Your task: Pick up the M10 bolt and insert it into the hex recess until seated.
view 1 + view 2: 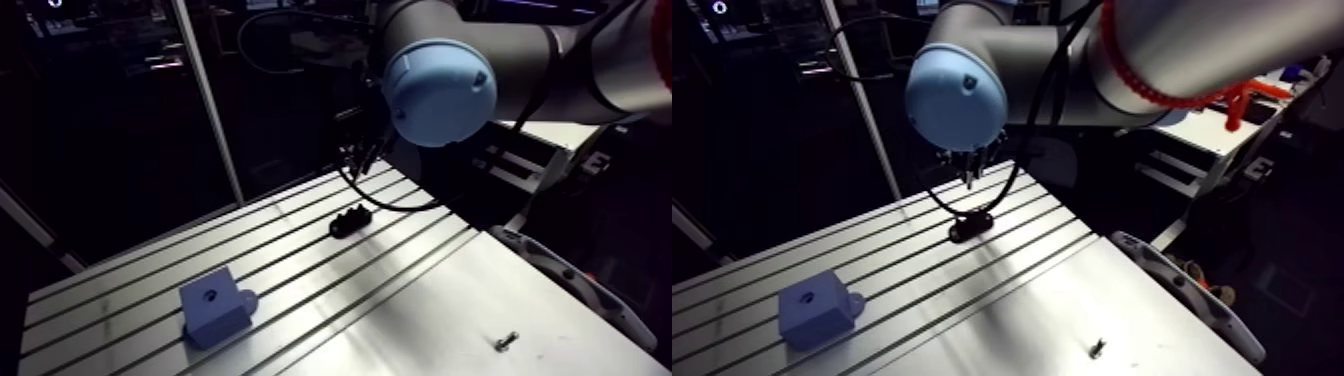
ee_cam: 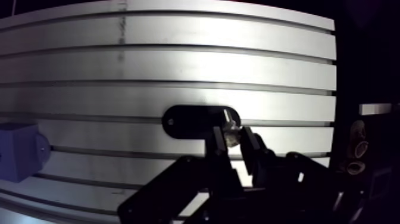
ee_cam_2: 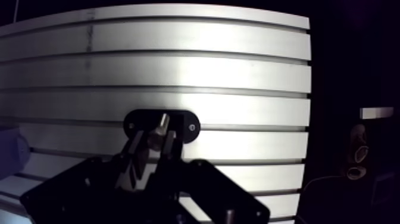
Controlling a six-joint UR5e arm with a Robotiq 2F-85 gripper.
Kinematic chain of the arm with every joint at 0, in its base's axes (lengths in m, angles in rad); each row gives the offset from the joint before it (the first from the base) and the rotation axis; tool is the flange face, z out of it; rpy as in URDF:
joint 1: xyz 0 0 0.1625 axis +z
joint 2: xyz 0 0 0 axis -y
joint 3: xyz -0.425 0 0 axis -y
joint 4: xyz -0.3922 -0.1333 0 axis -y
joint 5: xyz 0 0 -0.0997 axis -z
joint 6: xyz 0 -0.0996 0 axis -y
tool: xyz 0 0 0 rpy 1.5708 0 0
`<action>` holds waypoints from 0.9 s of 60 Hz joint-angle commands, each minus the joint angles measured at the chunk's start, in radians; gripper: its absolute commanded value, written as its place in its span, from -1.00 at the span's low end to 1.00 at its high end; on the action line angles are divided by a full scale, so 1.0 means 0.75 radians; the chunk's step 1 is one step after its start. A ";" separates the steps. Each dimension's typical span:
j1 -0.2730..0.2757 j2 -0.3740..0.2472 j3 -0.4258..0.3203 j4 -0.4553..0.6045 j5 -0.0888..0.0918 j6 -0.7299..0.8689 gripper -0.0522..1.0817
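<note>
In the wrist view my gripper (image 2: 233, 138) is shut on a metallic bolt (image 2: 231, 121), which sticks out past the fingertips. The bolt hangs well above a black oval plate (image 2: 184, 122) lying on the slotted table, near the plate's end closest to the table's edge. The bolt does not touch the plate, and the bolt hides the recess. In the arm view the gripper (image 1: 972, 170) hangs from the wrist above the same black plate (image 1: 970, 228).
A blue block (image 1: 213, 308) with a round knob on its side stands on the slotted table (image 1: 300, 260), off to the left of the plate. A small loose screw (image 1: 506, 342) lies on the smooth sheet near the front right.
</note>
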 commanded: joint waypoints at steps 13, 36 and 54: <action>0.071 -0.150 -0.166 0.500 -0.042 0.092 0.56; 0.248 -0.205 -0.271 0.735 -0.145 0.249 0.58; 0.420 -0.201 -0.307 0.813 -0.161 0.240 0.59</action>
